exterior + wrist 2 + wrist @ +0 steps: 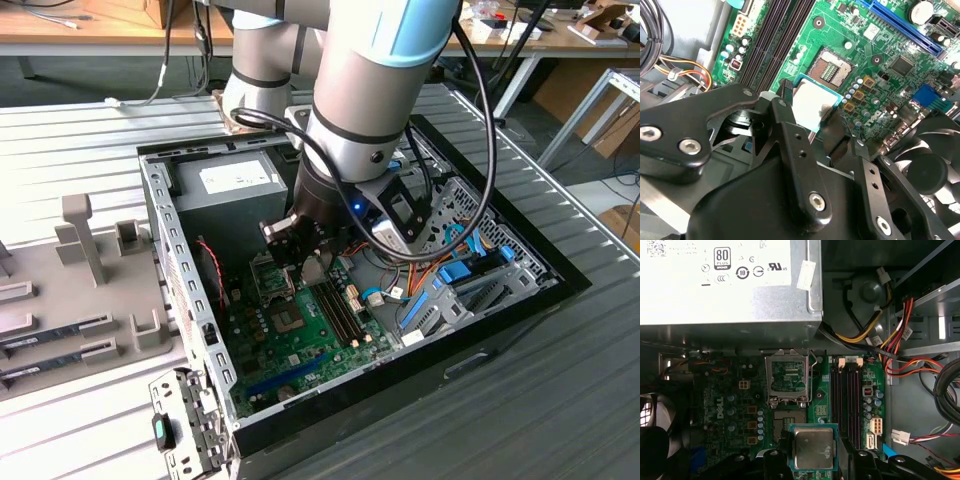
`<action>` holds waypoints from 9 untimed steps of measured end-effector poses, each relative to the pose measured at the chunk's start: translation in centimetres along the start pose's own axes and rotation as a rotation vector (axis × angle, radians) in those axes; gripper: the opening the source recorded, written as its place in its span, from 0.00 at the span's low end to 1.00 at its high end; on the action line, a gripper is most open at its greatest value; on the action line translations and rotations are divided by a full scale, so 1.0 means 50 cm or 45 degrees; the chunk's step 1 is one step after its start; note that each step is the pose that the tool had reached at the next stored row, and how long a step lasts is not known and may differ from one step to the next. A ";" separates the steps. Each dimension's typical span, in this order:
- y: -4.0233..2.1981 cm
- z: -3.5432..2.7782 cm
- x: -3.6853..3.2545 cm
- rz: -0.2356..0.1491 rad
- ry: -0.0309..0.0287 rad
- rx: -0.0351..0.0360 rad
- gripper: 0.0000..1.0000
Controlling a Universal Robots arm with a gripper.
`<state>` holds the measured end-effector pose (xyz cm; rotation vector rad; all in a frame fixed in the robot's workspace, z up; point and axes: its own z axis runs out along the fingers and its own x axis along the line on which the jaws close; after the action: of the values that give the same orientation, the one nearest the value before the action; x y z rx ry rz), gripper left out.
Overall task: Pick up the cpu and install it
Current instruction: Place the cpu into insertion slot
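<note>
The cpu (813, 447) (809, 106), a small square chip with a silvery-grey top and a teal edge, is held by two opposite edges between black fingers (783, 114). My gripper (815, 460) (810, 114) is shut on it. The chip hangs level just above the green motherboard (735, 405), beside the bare cpu socket (789, 421) (832, 71), whose metal load plate (786, 376) stands flipped open. In the exterior view my gripper (308, 262) reaches down inside the open computer case (170, 240), over the middle of the board.
A grey power-supply box (725, 285) (235, 180) fills the case's far end. Black memory slots (847, 400) run beside the socket. Bundled coloured cables (890, 340) and a black fan (925, 167) sit close by. A grey parts tray (90, 290) lies at the exterior view's left.
</note>
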<state>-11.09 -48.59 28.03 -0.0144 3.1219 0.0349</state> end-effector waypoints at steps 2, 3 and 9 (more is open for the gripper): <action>0.000 0.001 0.000 0.000 0.0000 0.0001 0.47; 0.000 0.001 0.000 0.000 0.0001 0.0001 0.47; -0.001 0.004 0.000 0.000 0.0000 0.0000 0.47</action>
<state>-11.09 -48.65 27.83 -0.0143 3.1219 0.0349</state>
